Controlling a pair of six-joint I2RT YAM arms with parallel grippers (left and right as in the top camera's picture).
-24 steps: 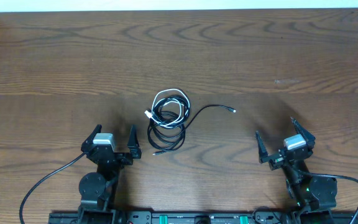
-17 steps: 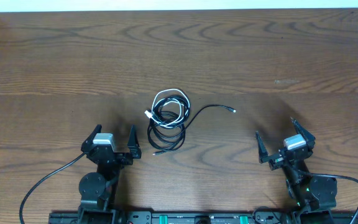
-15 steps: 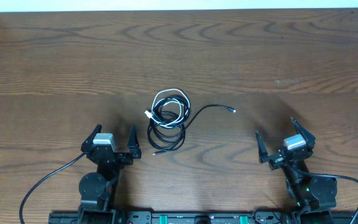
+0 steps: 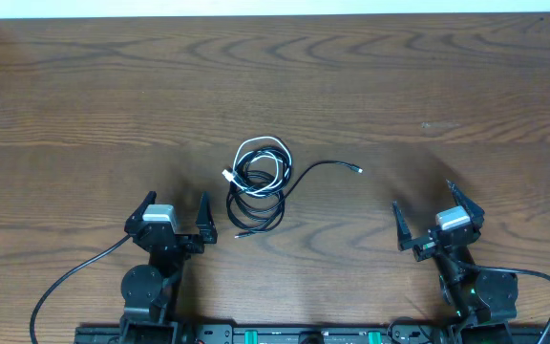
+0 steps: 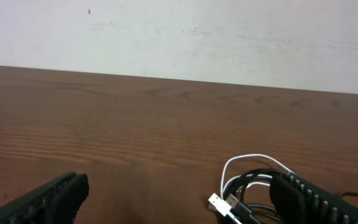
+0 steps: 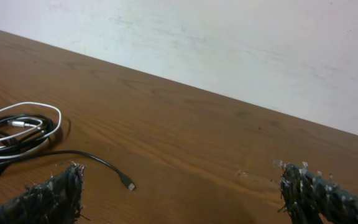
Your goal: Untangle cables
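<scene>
Tangled black and white cables in a small coil mid-table, one loose black tail trailing right. At the near edge, left gripper and right gripper, claws spread wide, empty, apparently poised to reach in.

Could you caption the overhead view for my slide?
Tangled cables lie on the table ahead of the open left gripper and open right gripper.

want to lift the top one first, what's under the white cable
The white cable rests on the table, overlapping the black cables coiled inside its loop. At the crossings, which strand lies underneath is too small to tell.
</scene>
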